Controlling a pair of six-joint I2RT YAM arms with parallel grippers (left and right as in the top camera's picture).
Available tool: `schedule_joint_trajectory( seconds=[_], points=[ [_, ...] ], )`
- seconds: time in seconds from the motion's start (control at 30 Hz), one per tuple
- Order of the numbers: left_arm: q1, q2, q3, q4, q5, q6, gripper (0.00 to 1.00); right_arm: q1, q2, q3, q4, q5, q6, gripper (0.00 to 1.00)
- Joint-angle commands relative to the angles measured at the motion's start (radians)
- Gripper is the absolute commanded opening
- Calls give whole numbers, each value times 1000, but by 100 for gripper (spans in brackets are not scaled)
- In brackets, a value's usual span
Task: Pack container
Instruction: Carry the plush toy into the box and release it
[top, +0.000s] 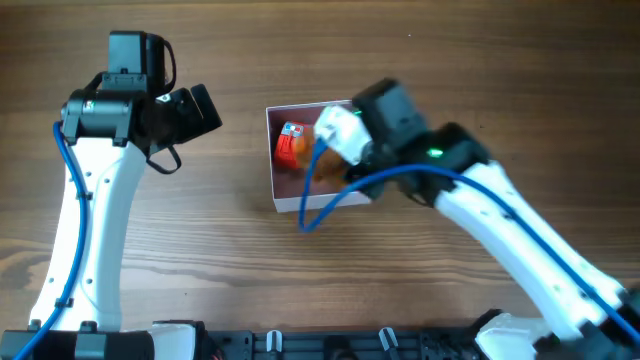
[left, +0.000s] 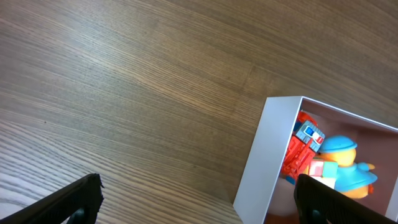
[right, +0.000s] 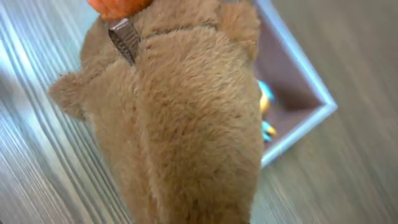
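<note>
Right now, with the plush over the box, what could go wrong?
The brown plush toy fills the right wrist view, so release is blind. The container already holds a red toy and a blue-capped duck; the bulky plush may ride over the wall. The blue cable looping across the near wall might snag.

No text, label or number can be read.

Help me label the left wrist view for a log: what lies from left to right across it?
Dark fingertip → wooden table → white wall of the container → red toy vehicle → blue-capped duck toy.
</note>
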Motion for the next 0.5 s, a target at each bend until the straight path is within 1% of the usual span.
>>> schedule_joint_trajectory(
  seconds=[0.0,0.1,0.2,0.37,0.47],
  points=[
    [2,-3,-4,-5,16,16,100,28,121,10,11,-4,-74,4],
    [2,-3,-4,-5,16,16,100,28,216,10,24,-4,-75,4],
    [2,-3,-4,-5,16,16,100,28,274,10,43,-4,-75,4],
    [2,-3,-4,-5,16,16,100,28,297,10,82,-3,-87,4],
    [2,-3,-4,-8,16,16,100,28,297,10,108,90,-102,4]
  ],
)
